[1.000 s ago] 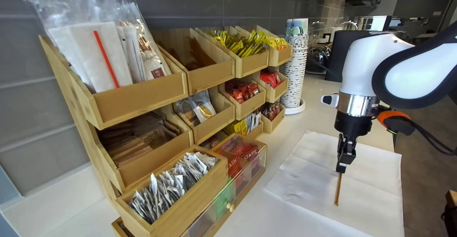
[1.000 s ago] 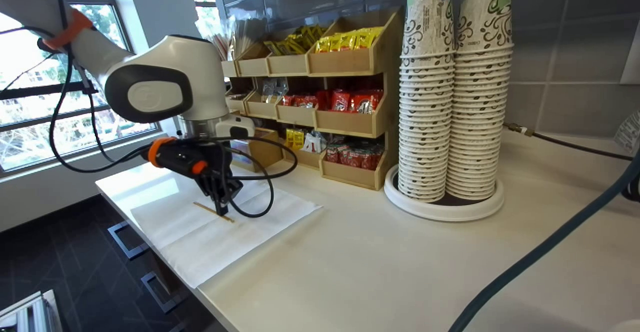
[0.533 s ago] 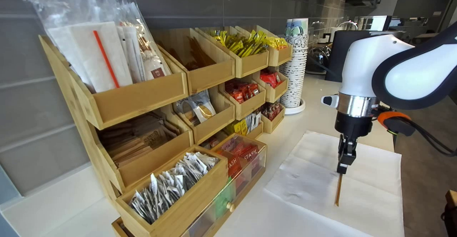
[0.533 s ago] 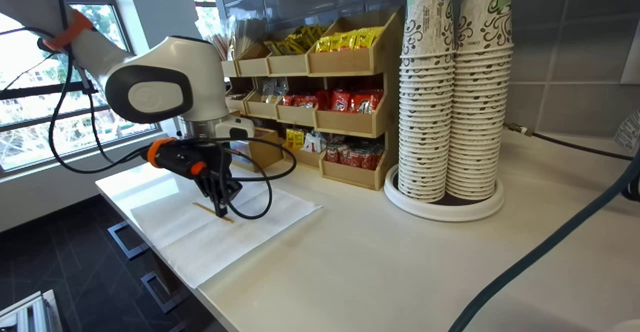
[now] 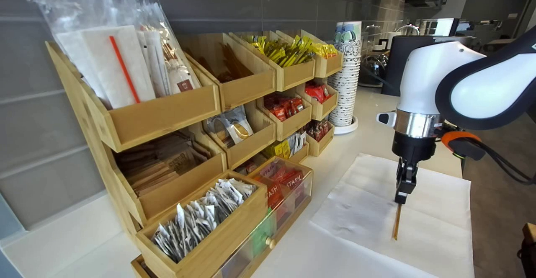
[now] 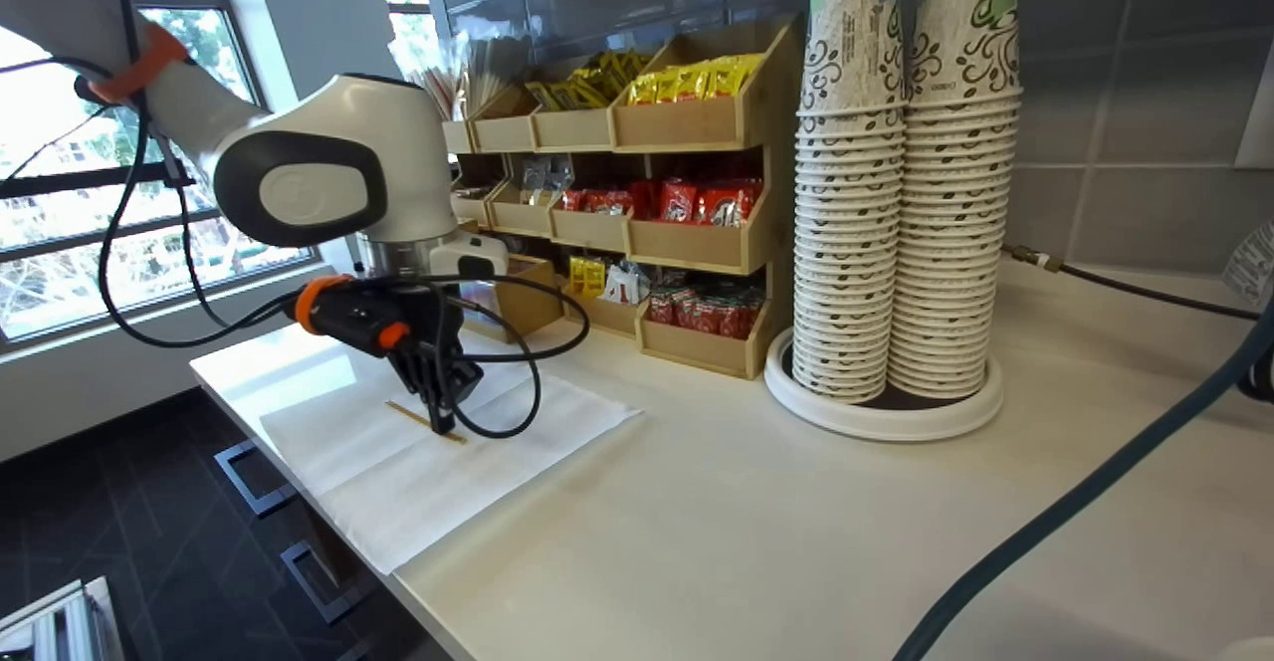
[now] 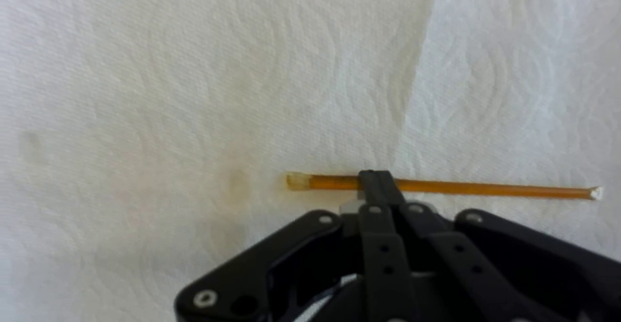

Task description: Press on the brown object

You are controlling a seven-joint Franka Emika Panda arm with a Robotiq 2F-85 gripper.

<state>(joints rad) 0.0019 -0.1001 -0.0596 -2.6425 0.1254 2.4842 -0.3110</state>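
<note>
The brown object is a thin, straight, light-brown stick (image 7: 485, 189) with pale ends, lying flat on a white paper sheet (image 7: 145, 70). The stick also shows in both exterior views (image 5: 396, 224) (image 6: 406, 412). My gripper (image 7: 378, 171) points down with its two fingertips together and nothing between them. In the wrist view the fingertips cross over the stick, left of its middle, and hide that short part. In both exterior views the gripper (image 5: 400, 199) (image 6: 441, 426) has its tips at the stick. They look in contact with it, but I cannot tell for sure.
A wooden shelf of bins (image 5: 247, 88) with packets stands against the wall beside the sheet. Stacked paper cups (image 6: 846, 263) stand on a round white tray (image 6: 886, 424). The sheet lies near the counter's edge. Black cables (image 6: 537, 362) loop around the gripper.
My gripper has sunk very slightly onto the stick, and the stick has shifted barely, if at all. The gripper has stayed shut.
</note>
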